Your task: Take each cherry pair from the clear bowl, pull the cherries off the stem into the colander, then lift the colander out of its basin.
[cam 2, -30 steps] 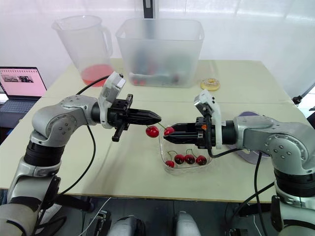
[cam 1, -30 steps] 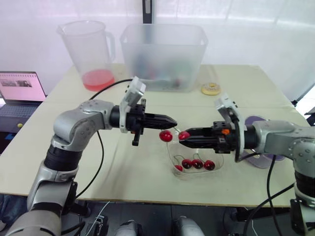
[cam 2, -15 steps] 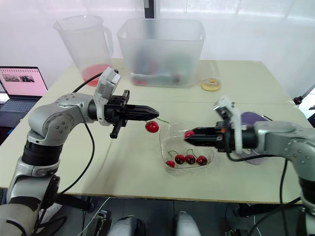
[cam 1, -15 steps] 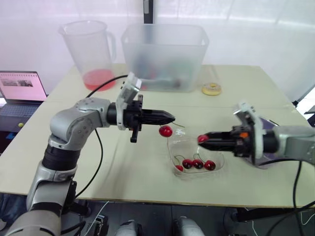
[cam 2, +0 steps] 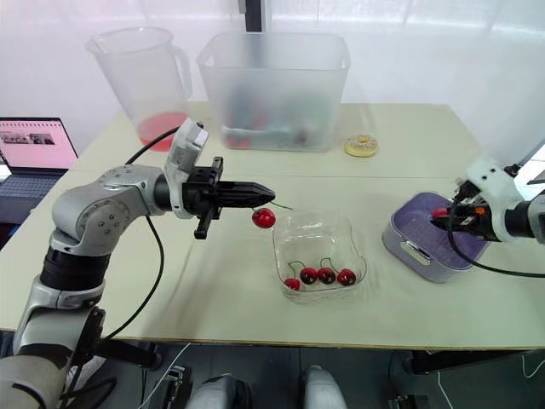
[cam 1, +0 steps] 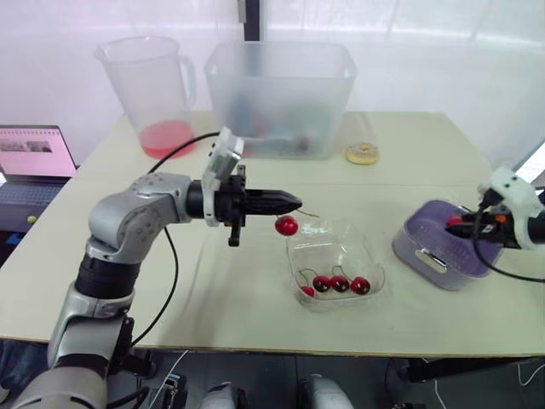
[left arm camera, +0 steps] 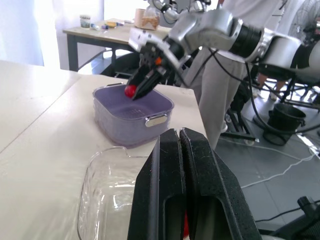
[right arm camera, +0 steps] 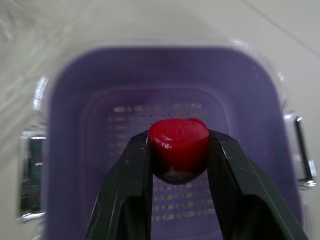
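Right gripper (cam 2: pixel 446 220): clamped on the loose red cherry (right arm camera: pixel 178 149), at the right edge of the eye views
Relation for the release: this cherry is held straight over the perforated floor of the purple plastic colander (right arm camera: pixel 75 150), apart from it; only an opening of the fingers seems needed
Left gripper (cam 2: pixel 269 195): pressed together on the thin stem (cam 2: pixel 282 205), the hanging red cherry (cam 2: pixel 264 218) just under the tips, left of centre
Clear square bowl (cam 2: pixel 341 243): lower centre, four dark red stemmed cherries (cam 2: pixel 326 275) inside
Colander: seated in its clear basin (right arm camera: pixel 240 47), no other cherry made out on its floor

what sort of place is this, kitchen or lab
Probably a robotics lab, not a kitchen: a laptop sits beside the table, and the left wrist view shows a cluttered workbench and cables trailing across the floor.
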